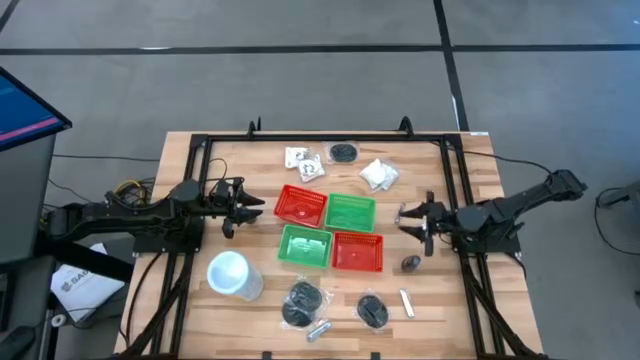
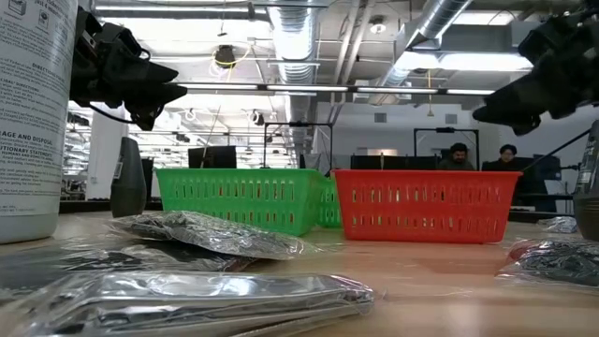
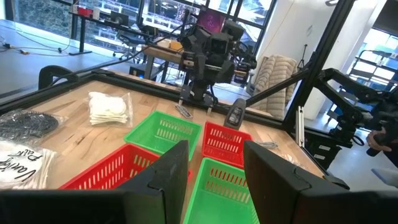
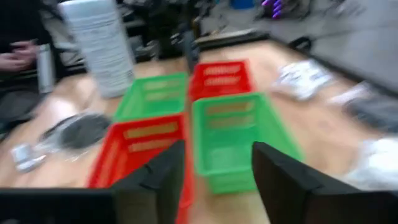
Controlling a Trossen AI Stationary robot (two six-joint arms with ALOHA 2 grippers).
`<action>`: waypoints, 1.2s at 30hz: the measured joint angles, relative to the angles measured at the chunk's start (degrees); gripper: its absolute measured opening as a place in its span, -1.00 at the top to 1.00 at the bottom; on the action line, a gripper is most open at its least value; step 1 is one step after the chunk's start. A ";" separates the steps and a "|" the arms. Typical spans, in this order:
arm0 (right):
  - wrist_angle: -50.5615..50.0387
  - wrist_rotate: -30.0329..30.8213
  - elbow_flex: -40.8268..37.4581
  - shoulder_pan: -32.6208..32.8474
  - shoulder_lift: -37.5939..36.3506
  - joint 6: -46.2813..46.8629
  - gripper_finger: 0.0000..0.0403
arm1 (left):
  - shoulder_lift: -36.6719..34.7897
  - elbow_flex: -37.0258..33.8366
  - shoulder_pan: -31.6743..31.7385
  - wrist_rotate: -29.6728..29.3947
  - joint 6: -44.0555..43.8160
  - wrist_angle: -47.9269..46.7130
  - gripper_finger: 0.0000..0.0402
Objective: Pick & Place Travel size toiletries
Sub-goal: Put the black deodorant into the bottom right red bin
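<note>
Flanking the four red and green plastic baskets [image 1: 330, 229] mid-frame, the left gripper [image 1: 256, 208] and right gripper [image 1: 403, 222] hover spread and empty, toiletries [image 1: 303, 301] scattered above and below.

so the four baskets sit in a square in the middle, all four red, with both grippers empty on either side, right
Not quite: the high view shows two red baskets and two green baskets, set diagonally. The left gripper and right gripper are indeed empty, either side.

4 baskets [image 1: 330, 231] sit mid-table between both grippers; packets [image 1: 303, 164] lie behind them, the canister [image 1: 229, 273] and wrapped bundles [image 1: 302, 300] in front
</note>
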 joint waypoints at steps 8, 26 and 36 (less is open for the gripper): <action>-0.97 -8.53 1.29 4.40 0.02 5.14 -0.29 | 0.00 0.00 0.00 0.00 0.02 -0.02 0.28; -5.28 -9.62 1.29 17.77 0.02 5.10 -0.29 | 0.00 0.00 0.00 0.00 -0.11 -0.04 0.28; -9.98 -9.33 1.29 18.96 0.07 5.08 -0.29 | 0.00 0.00 0.00 0.00 -0.15 -0.04 0.28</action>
